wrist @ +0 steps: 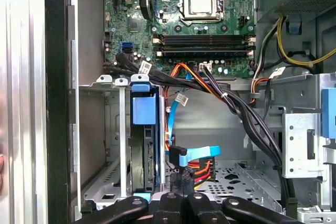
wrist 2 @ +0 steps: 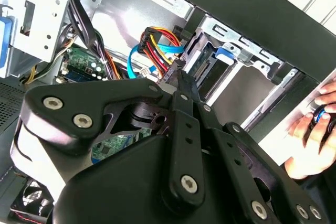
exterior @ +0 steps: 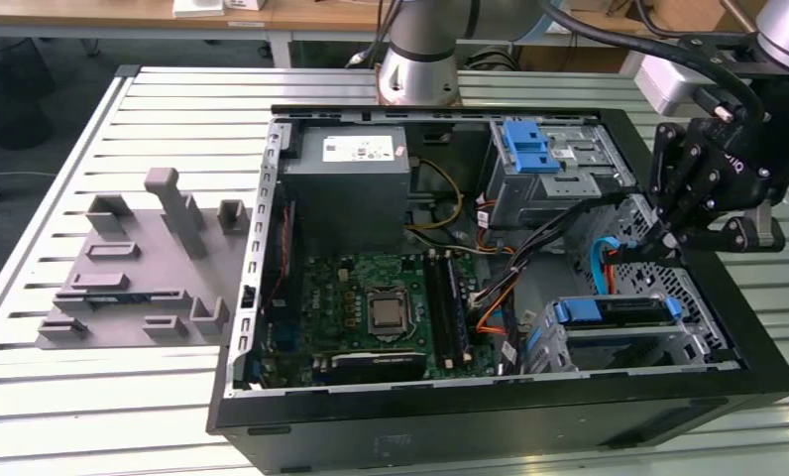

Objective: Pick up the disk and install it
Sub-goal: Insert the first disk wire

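The disk (exterior: pixel 616 312), silver with a blue plastic carrier, sits slotted in the drive cage at the case's front corner, on the exterior view's right. In the first wrist view the disk (wrist: pixel 145 150) stands edge-on in the cage with its blue tab up. My gripper (exterior: pixel 668 241) hangs just behind the cage, inside the open case, with its fingers together. Its tips (wrist: pixel 182 199) meet at a black cable plug (wrist: pixel 176 157) that carries blue, red and yellow wires beside the disk. In the second wrist view the gripper (wrist 2: pixel 178 74) touches that plug (wrist 2: pixel 169 73); a firm grip cannot be told.
The open computer case (exterior: pixel 501 416) lies on a slatted metal table. Inside are the grey power supply box (exterior: pixel 355 164), the motherboard (exterior: pixel 368 307), a blue latch (exterior: pixel 527 144) and bundled cables (exterior: pixel 553 233). A grey fixture (exterior: pixel 144 268) lies beside the case. A person's hand (wrist 2: pixel 315 129) is outside the case wall.
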Robot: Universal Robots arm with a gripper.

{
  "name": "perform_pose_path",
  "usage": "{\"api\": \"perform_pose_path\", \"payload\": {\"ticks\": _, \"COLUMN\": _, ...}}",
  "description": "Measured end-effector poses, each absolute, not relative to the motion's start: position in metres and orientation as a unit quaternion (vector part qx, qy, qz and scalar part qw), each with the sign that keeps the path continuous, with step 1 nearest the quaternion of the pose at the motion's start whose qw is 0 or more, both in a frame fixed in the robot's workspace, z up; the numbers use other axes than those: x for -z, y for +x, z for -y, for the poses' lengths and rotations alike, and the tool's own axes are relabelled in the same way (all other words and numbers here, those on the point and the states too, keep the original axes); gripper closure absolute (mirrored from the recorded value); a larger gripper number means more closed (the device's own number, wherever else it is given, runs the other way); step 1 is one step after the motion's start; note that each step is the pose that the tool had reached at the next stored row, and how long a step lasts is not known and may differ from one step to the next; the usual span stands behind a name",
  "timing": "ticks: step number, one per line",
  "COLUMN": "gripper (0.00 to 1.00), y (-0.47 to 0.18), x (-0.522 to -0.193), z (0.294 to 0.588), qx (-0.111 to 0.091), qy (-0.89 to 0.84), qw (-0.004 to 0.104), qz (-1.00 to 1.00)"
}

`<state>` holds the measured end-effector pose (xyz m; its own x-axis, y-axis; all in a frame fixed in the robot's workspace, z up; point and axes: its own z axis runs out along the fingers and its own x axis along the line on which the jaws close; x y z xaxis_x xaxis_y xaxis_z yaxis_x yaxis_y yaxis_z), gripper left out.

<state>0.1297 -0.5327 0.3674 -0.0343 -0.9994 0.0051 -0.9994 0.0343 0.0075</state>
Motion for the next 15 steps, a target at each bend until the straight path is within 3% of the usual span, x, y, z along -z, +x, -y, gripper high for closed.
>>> {"api": "perform_pose_path", "payload": {"ticks": 2, "gripper": 0.89, "y": 0.1297, "x": -0.3674, "z": 0.5326, "qx": 0.001, "qy": 0.695, "qw": 0.004, "qz": 0.719}}
{"api": "perform_pose_path", "payload": {"ticks": 3, "gripper": 0.82, "y": 0.1297, "x": -0.3675, "z": 0.5325, "qx": 0.001, "qy": 0.695, "qw": 0.005, "qz": 0.719}}
{"api": "perform_pose_path", "payload": {"ticks": 11, "gripper": 0.82, "y": 0.1290, "x": -0.3675, "z": 0.5295, "qx": 0.000, "qy": 0.695, "qw": 0.005, "qz": 0.719}}
{"api": "perform_pose_path", "payload": {"ticks": 12, "gripper": 0.75, "y": 0.1289, "x": -0.3675, "z": 0.5289, "qx": -0.001, "qy": 0.695, "qw": 0.005, "qz": 0.719}}
{"api": "perform_pose_path", "payload": {"ticks": 15, "gripper": 0.75, "y": 0.1285, "x": -0.3675, "z": 0.5255, "qx": -0.002, "qy": 0.695, "qw": 0.006, "qz": 0.719}}
